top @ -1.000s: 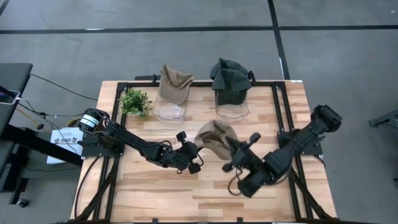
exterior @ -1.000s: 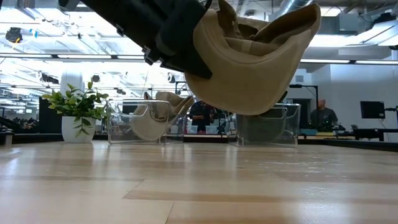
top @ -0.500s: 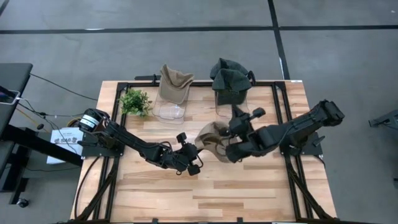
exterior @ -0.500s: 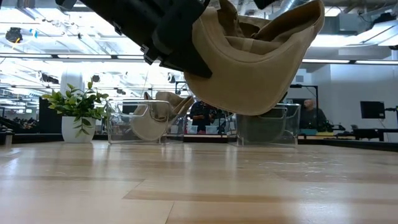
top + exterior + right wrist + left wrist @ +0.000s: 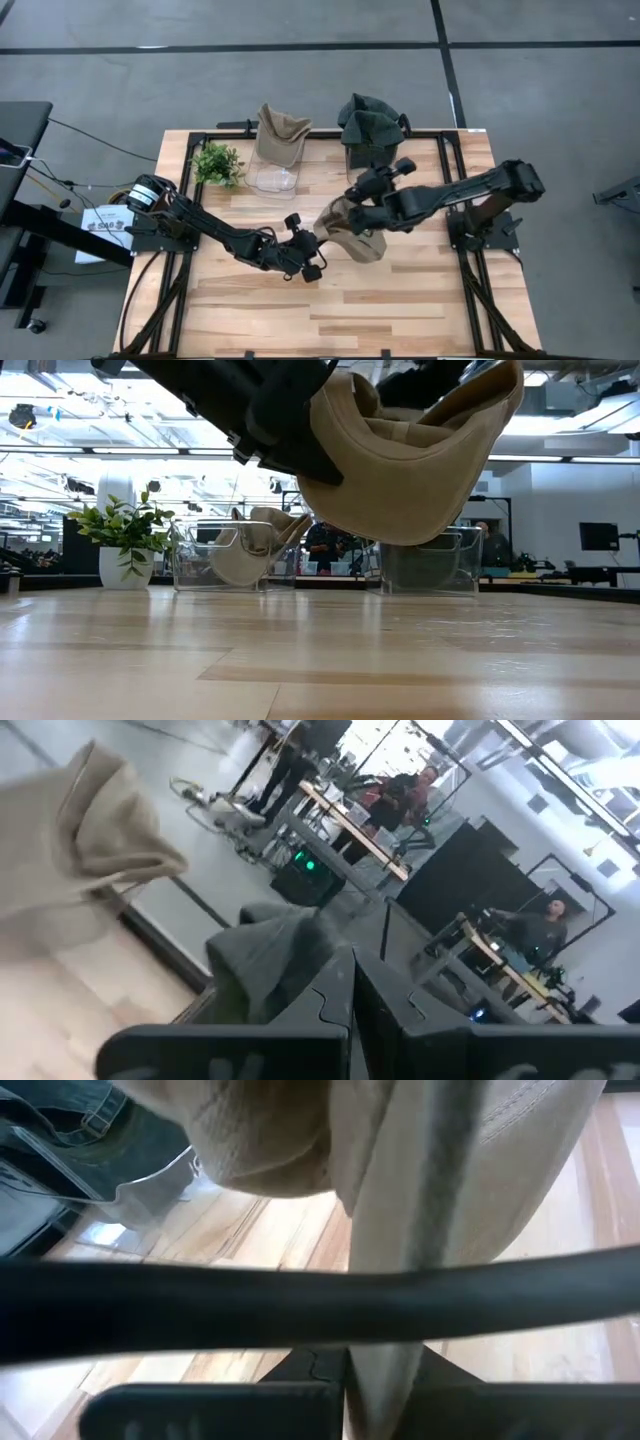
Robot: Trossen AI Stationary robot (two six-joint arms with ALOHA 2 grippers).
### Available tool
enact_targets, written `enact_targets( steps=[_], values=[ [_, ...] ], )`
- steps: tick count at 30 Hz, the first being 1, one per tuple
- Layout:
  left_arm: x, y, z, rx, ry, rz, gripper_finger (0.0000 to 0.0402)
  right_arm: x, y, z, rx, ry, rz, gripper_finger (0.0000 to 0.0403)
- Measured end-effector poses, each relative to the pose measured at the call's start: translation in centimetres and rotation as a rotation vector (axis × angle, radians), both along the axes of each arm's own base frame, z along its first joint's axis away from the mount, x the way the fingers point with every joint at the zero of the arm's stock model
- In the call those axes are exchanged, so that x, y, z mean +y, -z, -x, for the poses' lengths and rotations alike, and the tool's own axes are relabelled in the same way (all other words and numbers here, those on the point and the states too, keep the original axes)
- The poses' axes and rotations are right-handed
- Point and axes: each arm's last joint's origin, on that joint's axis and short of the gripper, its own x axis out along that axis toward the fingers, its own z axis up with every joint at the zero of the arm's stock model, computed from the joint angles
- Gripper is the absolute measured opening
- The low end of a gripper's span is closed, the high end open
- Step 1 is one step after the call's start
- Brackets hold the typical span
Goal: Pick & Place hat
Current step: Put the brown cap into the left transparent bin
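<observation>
A tan hat [image 5: 347, 228] hangs in the air over the table's middle, held by my left gripper [image 5: 316, 245], which is shut on its left side. In the low view the hat [image 5: 410, 470] sags clear of the wood, with the left gripper [image 5: 285, 435] on its edge. My right gripper [image 5: 358, 190] is shut and hovers just beyond and above the hat, pointing toward the far edge. Its wrist view shows the shut gripper [image 5: 352, 985] facing a green hat [image 5: 275, 960]. My left gripper pinches a fold of the hat's edge [image 5: 385, 1365] between its two fingers, coming roughly level from the table's left. The hat is lifted clear and bellies down below the hold. My right gripper is close above the hat; I cannot tell whether it touches it.
Two clear bins stand along the far edge: one [image 5: 273, 172] holds another tan hat [image 5: 280, 132], the other [image 5: 373, 170] holds green hats [image 5: 370, 122]. A small potted plant [image 5: 216, 163] stands at the far left. Bare wood lies toward the near edge.
My right arm has swung from the near right of the table toward the far edge, passing over the held hat, and now sits between the hat and the green-hat bin. The left gripper and the hat have stayed lifted in place.
</observation>
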Motion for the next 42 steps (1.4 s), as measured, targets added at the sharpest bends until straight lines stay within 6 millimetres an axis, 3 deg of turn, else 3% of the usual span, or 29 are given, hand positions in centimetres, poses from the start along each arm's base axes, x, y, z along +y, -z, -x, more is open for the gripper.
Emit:
enact_targets(
  steps=[7,14,18,24,33,42],
  values=[
    [0.0,0.0,0.0,0.001,0.0,0.0,0.0012,2.3,2.2,-1.0,0.026,-0.094,-0.093,0.0],
    [0.0,0.0,0.0,0.001,0.0,0.0,0.0012,5.9,2.3,0.1,0.002,-0.209,-0.129,0.0],
    [0.0,0.0,0.0,0.0,0.0,0.0,0.0012,7.0,2.5,0.9,-0.002,-0.236,-0.152,0.0],
    [-0.6,-0.4,0.1,-0.031,0.023,0.001,0.0012,5.6,3.4,1.7,-0.005,-0.169,-0.163,0.0],
    [-4.0,-2.8,1.8,-0.111,0.174,-0.055,0.0012,2.6,5.5,2.0,-0.063,-0.047,-0.119,0.0],
    [-3.5,-2.6,1.4,-0.093,0.203,-0.041,0.0012,3.3,3.7,1.9,-0.134,-0.07,0.042,0.0]
  ],
)
